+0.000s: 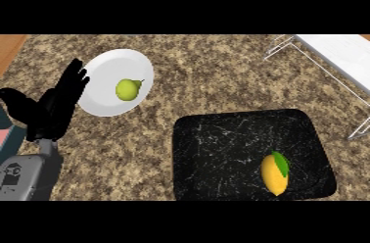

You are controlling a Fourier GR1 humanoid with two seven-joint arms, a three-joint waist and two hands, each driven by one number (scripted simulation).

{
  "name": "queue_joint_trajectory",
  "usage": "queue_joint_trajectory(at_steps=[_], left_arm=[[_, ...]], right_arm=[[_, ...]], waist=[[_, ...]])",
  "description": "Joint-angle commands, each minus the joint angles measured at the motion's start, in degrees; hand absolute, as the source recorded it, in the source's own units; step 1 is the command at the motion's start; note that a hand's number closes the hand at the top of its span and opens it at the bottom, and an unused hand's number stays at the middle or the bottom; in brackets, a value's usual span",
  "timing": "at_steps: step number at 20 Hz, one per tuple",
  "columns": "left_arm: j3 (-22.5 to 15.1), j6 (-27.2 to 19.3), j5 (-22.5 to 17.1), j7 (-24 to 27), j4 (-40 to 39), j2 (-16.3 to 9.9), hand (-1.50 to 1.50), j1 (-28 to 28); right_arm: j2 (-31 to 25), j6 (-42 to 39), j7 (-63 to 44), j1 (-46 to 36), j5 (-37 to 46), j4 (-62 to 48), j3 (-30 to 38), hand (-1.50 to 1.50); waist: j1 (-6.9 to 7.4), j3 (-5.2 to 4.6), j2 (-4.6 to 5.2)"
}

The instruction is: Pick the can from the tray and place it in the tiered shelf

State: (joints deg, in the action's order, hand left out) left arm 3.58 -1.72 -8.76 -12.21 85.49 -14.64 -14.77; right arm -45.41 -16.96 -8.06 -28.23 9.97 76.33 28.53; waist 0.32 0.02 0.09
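A black tray [239, 139] lies on the granite counter at the lower right. On its right part lies a yellow-orange, elongated object with a green patch [275, 174]; it looks like a fruit, and I see no can shape. The white tiered shelf [339, 53], on thin wire legs, stands at the upper right corner. My left hand [59, 99] rests open at the left edge, fingers up, its fingertips over the rim of a white plate. It is far from the tray and holds nothing. My right hand does not show.
A white plate [108, 92] with a green pear [128, 89] on it sits at the upper left. Bare granite counter [217, 70] stretches between plate, tray and shelf. The shelf's wire legs [358, 132] come down beside the tray's upper right corner.
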Motion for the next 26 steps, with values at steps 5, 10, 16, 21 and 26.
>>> queue_joint_trajectory(at_steps=[5,10,16,21,26], left_arm=[[-0.1,-0.1,0.6,-1.0,2.6,1.7,0.00,1.3],[0.4,0.3,0.7,-1.2,1.6,1.4,0.00,0.8],[0.6,0.4,1.2,-1.8,0.2,1.7,0.00,-2.0],[0.7,1.5,1.3,-1.4,0.0,1.3,0.00,-1.5],[1.4,1.4,0.8,-1.5,2.4,1.2,0.00,1.1]], right_arm=[[-4.2,1.2,10.1,-7.9,3.3,-18.4,-1.9,1.50],[-3.9,9.2,11.1,-5.9,7.0,-25.2,0.5,-1.50],[-3.2,15.9,19.9,-14.6,6.9,-37.1,1.3,-1.50],[-7.3,14.1,25.3,-18.9,3.7,-43.4,4.6,-1.50],[-14.2,-1.1,23.9,-18.4,1.7,-50.3,4.5,-1.50]], waist=[[0.56,-0.01,0.08],[0.60,0.02,0.22],[0.99,0.04,0.35],[1.04,0.06,0.38],[1.12,0.07,0.28]])
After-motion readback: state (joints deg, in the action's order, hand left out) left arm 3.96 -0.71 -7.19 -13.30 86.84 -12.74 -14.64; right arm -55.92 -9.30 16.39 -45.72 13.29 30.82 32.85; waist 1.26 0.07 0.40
